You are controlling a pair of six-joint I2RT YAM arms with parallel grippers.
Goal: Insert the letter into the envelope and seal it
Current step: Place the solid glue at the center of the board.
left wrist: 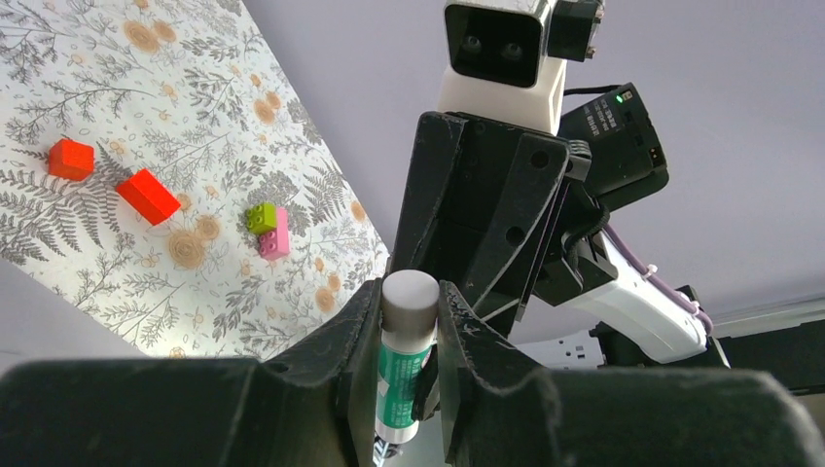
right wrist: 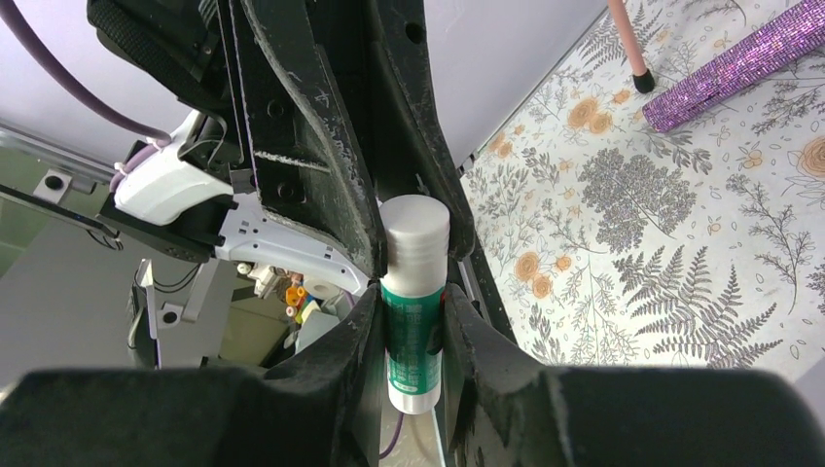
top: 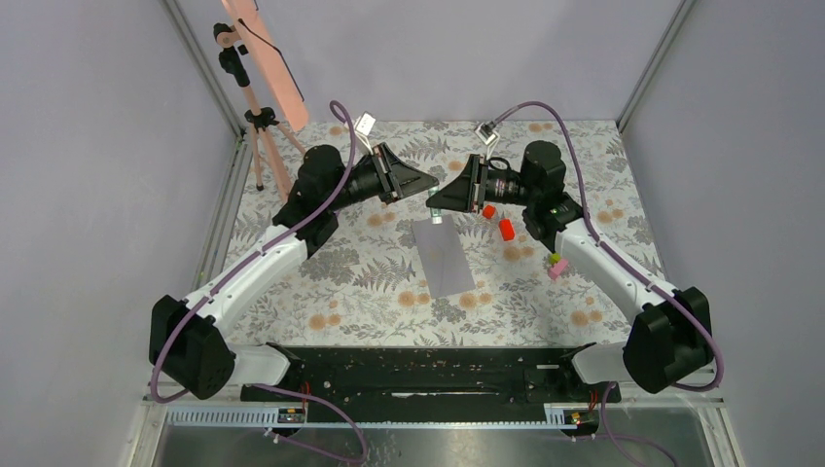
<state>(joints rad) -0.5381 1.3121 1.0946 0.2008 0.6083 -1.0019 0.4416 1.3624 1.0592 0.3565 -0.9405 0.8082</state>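
Envelope (top: 443, 256) lay flat near the middle of the table (top: 370, 292), long sides running from far to near, slightly askew. The letter could not be made out apart from it. Bare printed surface lay open along its left long edge and its near short edge, towards the arm bases.

Above the envelope's far edge the left gripper (top: 425, 183) and the right gripper (top: 443, 199) met nose to nose, both raised off the surface. Between them hung a glue stick (right wrist: 413, 321). The right fingers (right wrist: 362, 331) pinched its green body, and the left fingers (left wrist: 362, 326) were pressed against its grey cap (left wrist: 409, 302) from both sides.

Right of the envelope, under the right forearm, stood two red blocks (top: 506, 230), near but apart from it (the closer one just beyond its far-right corner). A pink-and-green brick (top: 556, 265) sat further towards the right edge.

At the far-left corner a pink-legged tripod (top: 258, 126) carried a pink panel (top: 263, 58). A purple glitter rod (right wrist: 739, 63) lay on the surface close to one tripod foot; its place in the overhead view could not be told.
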